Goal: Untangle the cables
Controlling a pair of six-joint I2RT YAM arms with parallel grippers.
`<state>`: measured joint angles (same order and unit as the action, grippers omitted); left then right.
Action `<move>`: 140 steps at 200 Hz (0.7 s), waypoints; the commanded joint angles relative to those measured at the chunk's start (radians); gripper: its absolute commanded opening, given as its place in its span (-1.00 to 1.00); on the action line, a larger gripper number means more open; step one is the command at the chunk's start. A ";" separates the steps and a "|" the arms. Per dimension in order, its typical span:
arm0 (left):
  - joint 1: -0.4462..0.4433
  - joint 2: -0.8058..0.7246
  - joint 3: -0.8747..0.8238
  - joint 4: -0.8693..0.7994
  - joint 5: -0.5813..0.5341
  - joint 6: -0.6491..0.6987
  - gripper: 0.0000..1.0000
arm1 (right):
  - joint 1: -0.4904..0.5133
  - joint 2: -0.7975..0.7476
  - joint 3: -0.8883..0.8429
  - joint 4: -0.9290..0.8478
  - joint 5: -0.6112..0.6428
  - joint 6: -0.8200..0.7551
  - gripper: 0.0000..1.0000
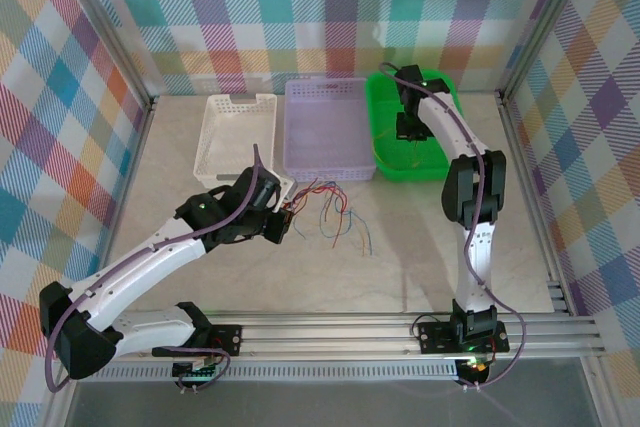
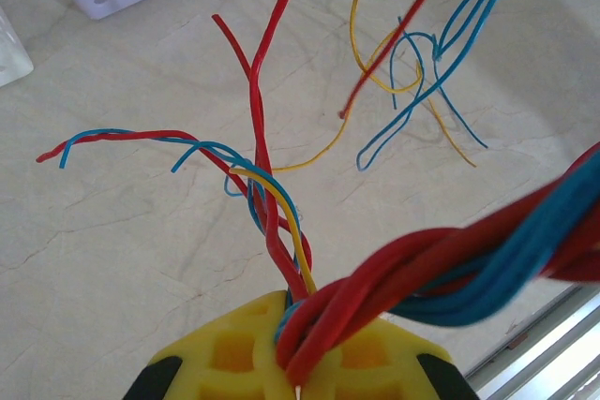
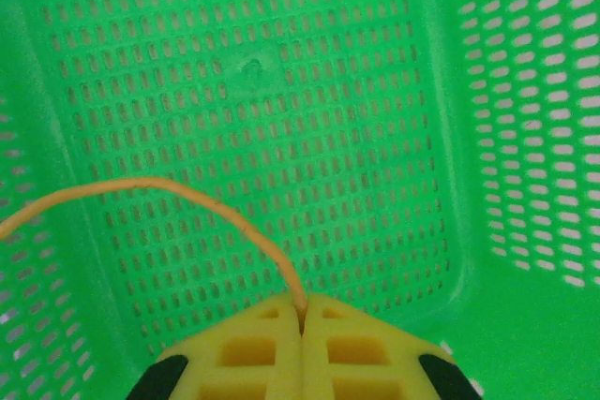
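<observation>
the left gripper [image 2: 295, 364] is clamped on a twisted bunch of red, blue and yellow cables [image 2: 272, 222], which fan out on the table [image 1: 420, 247] (just in front of the lilac basket [image 1: 330, 137]). the right gripper [image 3: 302, 320] is closed on one yellow cable [image 3: 187, 196] over the green basket [image 3: 281, 72].

Three baskets: white basket [image 1: 238, 142], lilac basket [image 1: 328, 132], green basket [image 1: 388, 139].
</observation>
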<state>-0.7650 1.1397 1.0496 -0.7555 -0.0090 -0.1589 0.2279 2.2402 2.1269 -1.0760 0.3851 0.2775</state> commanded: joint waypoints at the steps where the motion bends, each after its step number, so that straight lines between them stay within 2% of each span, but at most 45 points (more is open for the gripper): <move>1: -0.010 0.003 -0.006 0.022 0.016 0.021 -1.00 | -0.022 -0.006 0.032 -0.043 -0.075 0.029 -0.85; 43: -0.013 0.005 -0.005 0.022 0.023 0.021 -1.00 | -0.024 -0.003 0.059 -0.069 -0.082 0.018 -0.73; 76: -0.012 0.009 -0.006 0.022 0.025 0.021 -1.00 | -0.028 0.020 0.101 -0.093 -0.055 0.017 -0.88; 92: -0.013 0.010 -0.006 0.021 0.026 0.022 -1.00 | -0.029 0.042 0.143 -0.112 -0.053 0.018 -0.89; 112: -0.014 0.012 -0.006 0.021 0.026 0.022 -1.00 | -0.030 0.067 0.200 -0.140 -0.043 0.023 -0.83; 128: -0.015 0.013 -0.005 0.021 0.027 0.024 -1.00 | -0.030 0.072 0.230 -0.144 -0.026 0.026 -0.66; 140: -0.014 0.017 -0.005 0.021 0.027 0.024 -1.00 | -0.032 0.071 0.246 -0.140 -0.040 0.020 -0.62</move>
<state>-0.7654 1.1522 1.0492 -0.7551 0.0071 -0.1516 0.2012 2.2951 2.3169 -1.1732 0.3378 0.2886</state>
